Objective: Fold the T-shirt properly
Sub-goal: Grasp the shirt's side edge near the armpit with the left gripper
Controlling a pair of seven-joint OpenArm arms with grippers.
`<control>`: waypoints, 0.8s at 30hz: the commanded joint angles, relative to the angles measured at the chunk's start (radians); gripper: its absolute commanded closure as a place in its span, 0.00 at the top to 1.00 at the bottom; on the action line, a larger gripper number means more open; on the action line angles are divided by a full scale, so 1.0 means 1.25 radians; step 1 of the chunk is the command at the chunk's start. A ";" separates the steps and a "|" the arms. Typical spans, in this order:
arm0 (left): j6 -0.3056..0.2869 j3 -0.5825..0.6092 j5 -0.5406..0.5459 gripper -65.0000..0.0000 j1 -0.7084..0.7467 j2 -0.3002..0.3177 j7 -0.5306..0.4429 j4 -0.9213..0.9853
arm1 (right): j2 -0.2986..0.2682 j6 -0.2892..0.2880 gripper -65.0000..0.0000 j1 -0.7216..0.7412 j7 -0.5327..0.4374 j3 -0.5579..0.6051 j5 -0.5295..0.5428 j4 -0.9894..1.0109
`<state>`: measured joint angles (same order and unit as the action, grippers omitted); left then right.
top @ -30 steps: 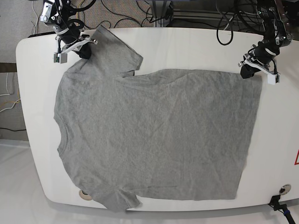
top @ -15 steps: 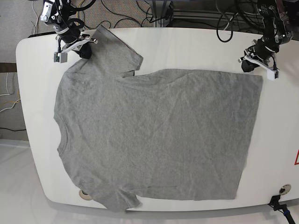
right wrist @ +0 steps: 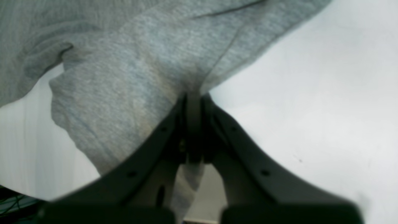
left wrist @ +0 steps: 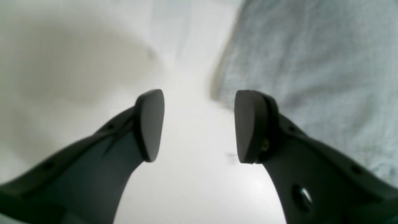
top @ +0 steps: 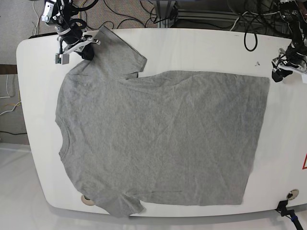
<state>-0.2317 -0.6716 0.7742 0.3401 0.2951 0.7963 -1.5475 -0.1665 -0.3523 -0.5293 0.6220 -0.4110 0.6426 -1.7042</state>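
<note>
A grey T-shirt point(top: 158, 139) lies spread flat on the white table point(top: 201, 48), its neck to the left and its hem to the right. My right gripper point(top: 82, 48) is at the far left corner, shut on the upper sleeve point(top: 117, 50). In the right wrist view the fingers point(right wrist: 192, 105) pinch a bunched fold of grey cloth point(right wrist: 124, 77). My left gripper point(top: 280, 72) hovers over bare table just right of the shirt's far hem corner point(top: 266, 79). It is open point(left wrist: 199, 124), with nothing between its pads, and the shirt's edge point(left wrist: 311, 62) lies beside its right finger.
Cables and dark equipment point(top: 158, 12) lie behind the table's far edge. Round holes sit in the table at the near left point(top: 86, 199) and near right point(top: 291, 194). A red mark point(top: 304, 163) shows at the right border.
My left gripper has moved right, off the shirt's far hem corner and toward the table's right edge. The right gripper still holds the sleeve in place.
</note>
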 commanded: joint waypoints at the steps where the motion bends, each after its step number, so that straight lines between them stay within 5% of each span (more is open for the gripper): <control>1: -0.004 -0.005 0.012 0.52 -0.016 0.026 -0.014 0.033 | -0.009 0.001 0.01 -0.004 0.005 -0.003 -0.004 -0.006; 7: -0.055 0.001 0.008 0.52 -0.046 0.040 -0.014 0.099 | -0.009 0.001 0.01 -0.004 0.005 -0.003 -0.004 -0.006; 24: -0.055 0.127 0.008 0.52 -0.087 -0.019 -0.019 0.102 | -0.009 0.001 0.01 -0.004 0.005 -0.003 -0.004 -0.003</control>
<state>-0.3077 -0.5098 0.7975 0.2375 0.2714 0.7456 -1.4155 -0.1665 -0.3523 -0.5278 0.6220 -0.4110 0.6430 -1.7042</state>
